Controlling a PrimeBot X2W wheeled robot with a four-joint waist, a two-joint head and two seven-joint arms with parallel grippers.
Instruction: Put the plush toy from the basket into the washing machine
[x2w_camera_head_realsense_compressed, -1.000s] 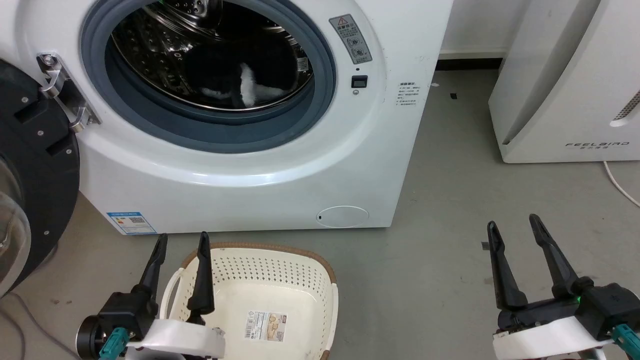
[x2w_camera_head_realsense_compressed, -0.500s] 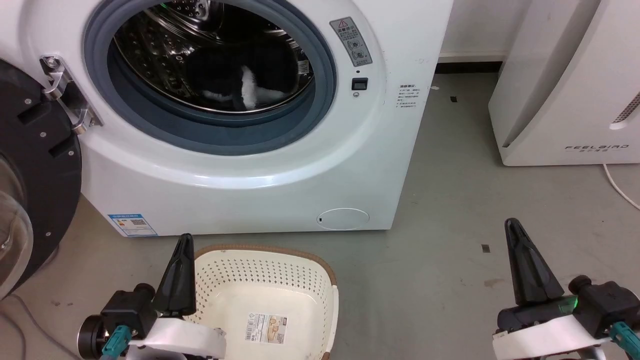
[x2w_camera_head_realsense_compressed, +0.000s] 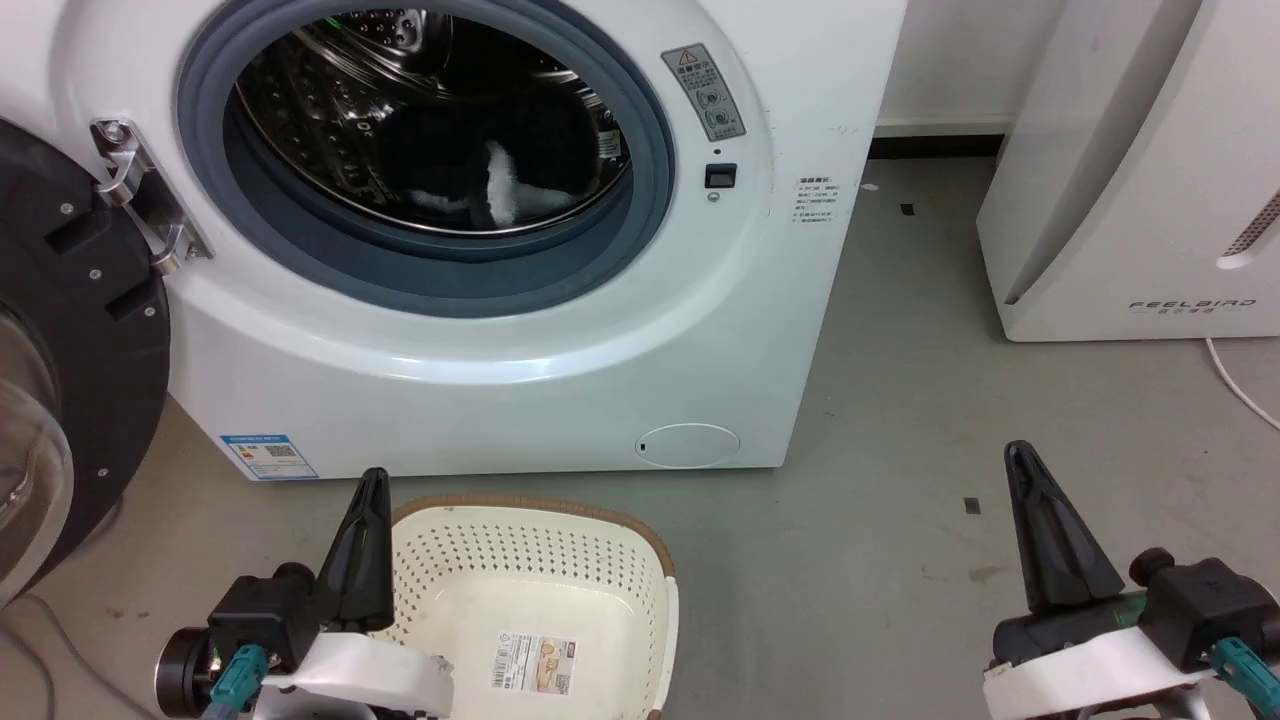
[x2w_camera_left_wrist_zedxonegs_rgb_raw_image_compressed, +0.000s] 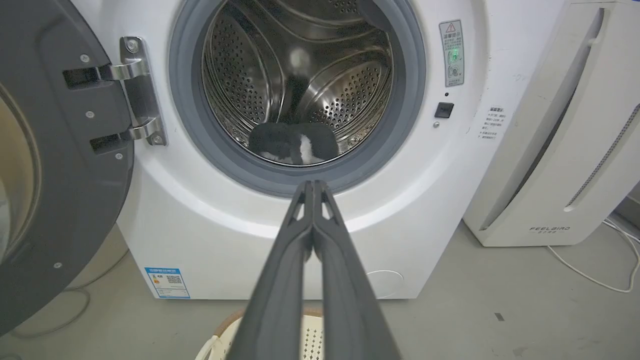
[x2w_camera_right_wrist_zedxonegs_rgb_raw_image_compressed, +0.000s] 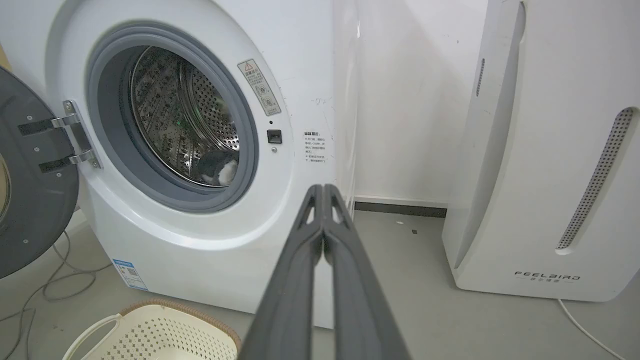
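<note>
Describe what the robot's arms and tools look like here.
The left tool and right tool match: two long, tapering dark fingers on a black body, a glossy white forearm shell behind, and a teal cable connector beside it.

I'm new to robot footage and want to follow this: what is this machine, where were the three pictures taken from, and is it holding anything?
This is a wheeled robot with two arms. One picture is from a camera on its head, looking down. Its left end effector and right end effector, each two dark fingers, are closed and hold nothing. The other two pictures are from wrist cameras looking along those fingers. On the floor stands a cream basket with no toy in it, before a white washing machine whose door is swung open. The black-and-white plush toy lies inside the drum. A white FEELBIRD appliance stands at the right.
</note>
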